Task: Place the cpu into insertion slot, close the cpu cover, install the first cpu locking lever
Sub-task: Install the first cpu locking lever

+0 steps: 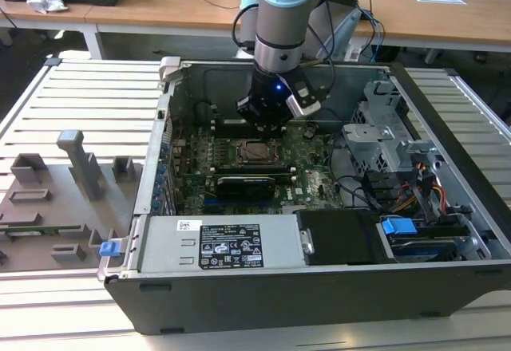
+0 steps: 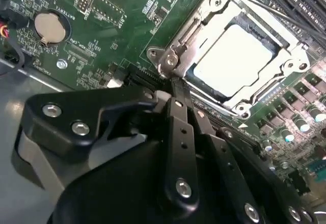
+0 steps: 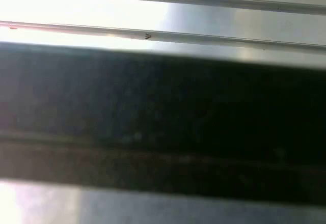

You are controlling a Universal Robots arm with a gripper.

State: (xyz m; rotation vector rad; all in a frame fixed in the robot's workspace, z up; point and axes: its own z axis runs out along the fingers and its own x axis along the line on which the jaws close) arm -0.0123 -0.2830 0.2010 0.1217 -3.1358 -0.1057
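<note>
Arm is down inside the open computer case (image 1: pixel 447 136), gripper (image 1: pixel 262 121) hovering just off the insertion slot (image 1: pixel 257 152) on its far side, toward the case's back wall. The motherboard (image 1: pixel 311 177) carries everything.

Second wrist view: cpu (image 2: pixel 233 61) sits in the insertion slot (image 2: pixel 285 89), silvery top showing through the window of the cpu cover (image 2: pixel 186 48). The cover looks down over the chip, framing it on all sides. Can't confirm it's fully flat, or pick out the locking lever with certainty.

Fingers (image 2: pixel 179 127): look closed together, tips nearly touching, nothing visibly held. Tips sit at the cover's near edge by its hinge screws; can't tell if touching.

Risks, my read:
- Tips are close to the cover edge; sideways drift could scrape the frame or nearby board components.
- If the chip isn't seated square, pressing on the cover could load socket pins unevenly.
- A lever slipping off closed fingers could spring back.
</note>
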